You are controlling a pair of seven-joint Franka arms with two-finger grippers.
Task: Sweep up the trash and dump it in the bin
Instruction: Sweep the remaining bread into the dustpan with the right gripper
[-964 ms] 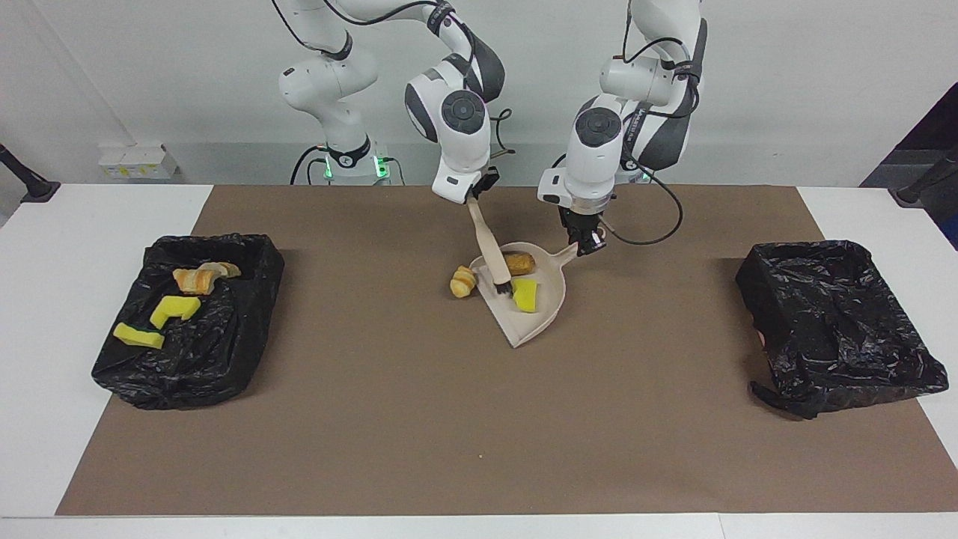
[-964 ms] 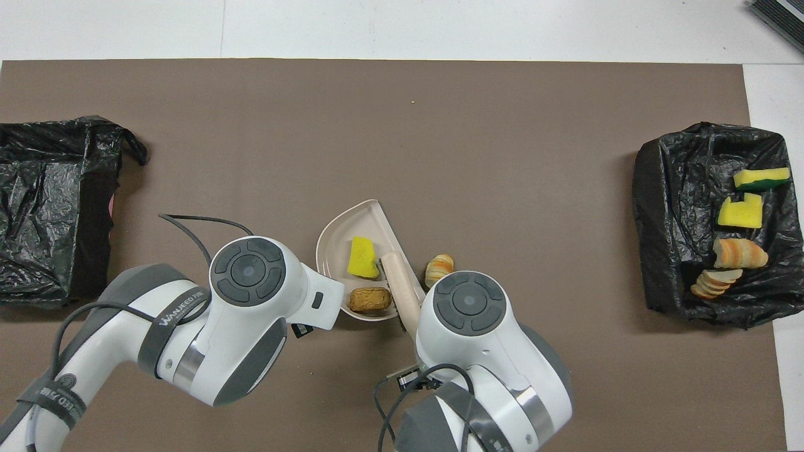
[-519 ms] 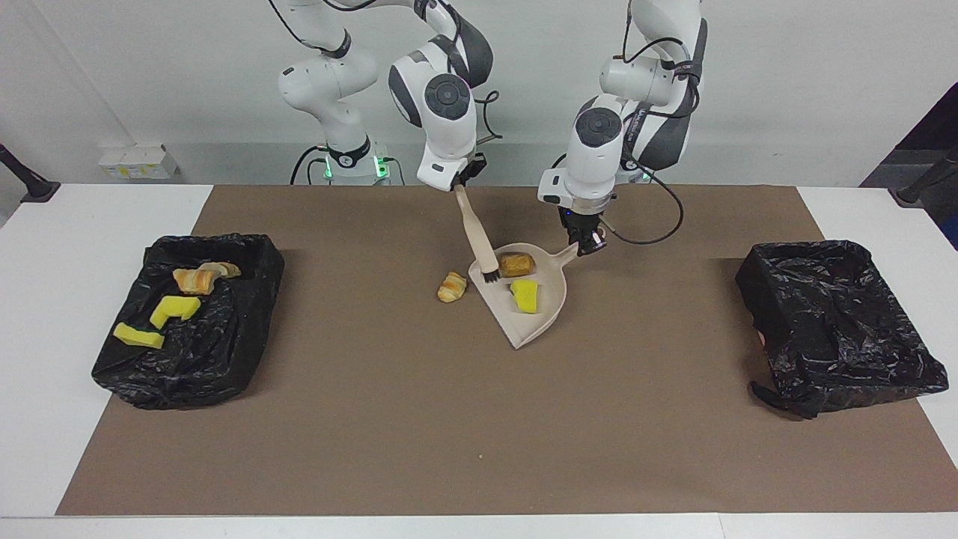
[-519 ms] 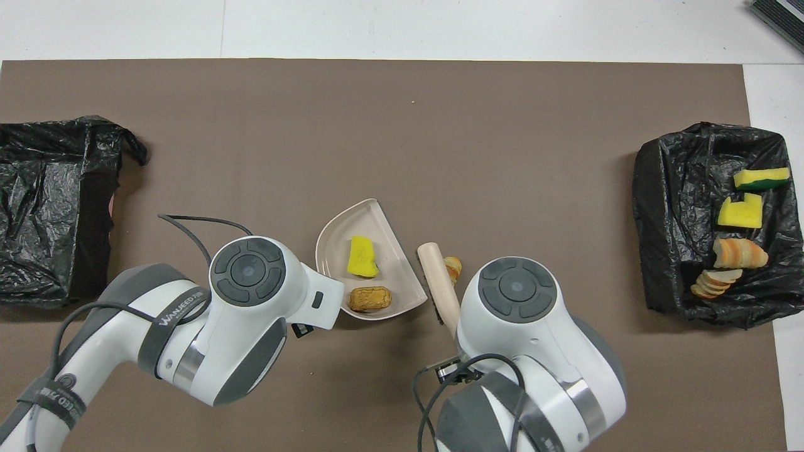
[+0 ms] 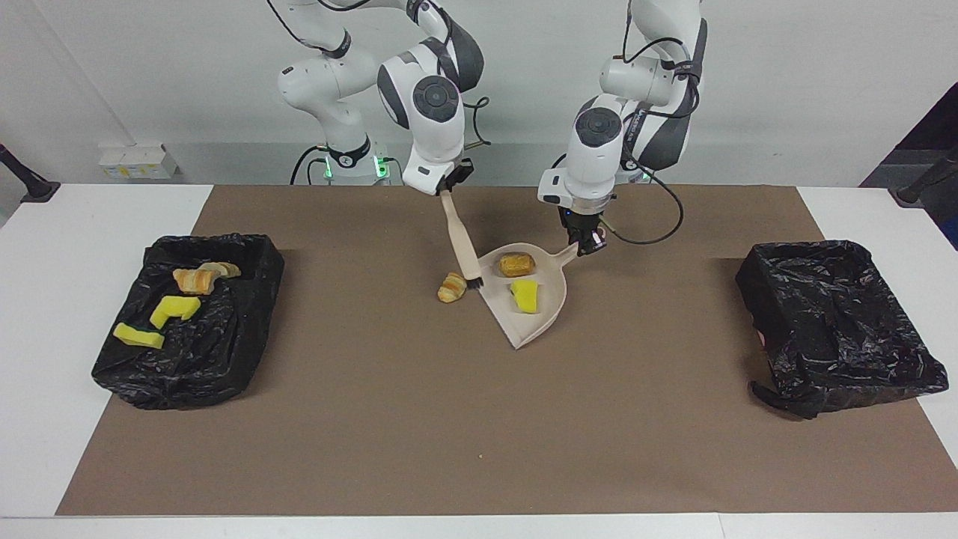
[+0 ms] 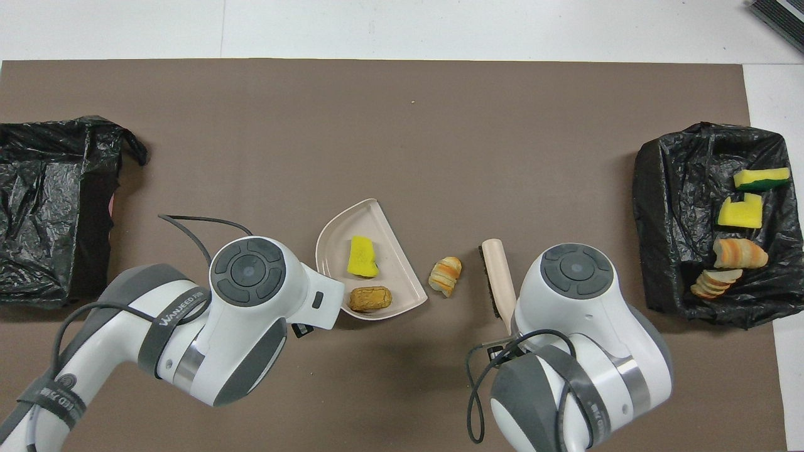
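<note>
- The brown mat covers the table, with the dustpan near its middle.
- Toward the right arm's end from the dustpan, a black-lined bin holds four bits of trash.
- The dustpan carries a brown chunk and a yellow sponge.
- The left gripper is clamped on the dustpan's handle.
- The right gripper grips the brush, bristles raised beside the dustpan.
- A croissant bit lies on the mat just beside the dustpan.
</note>
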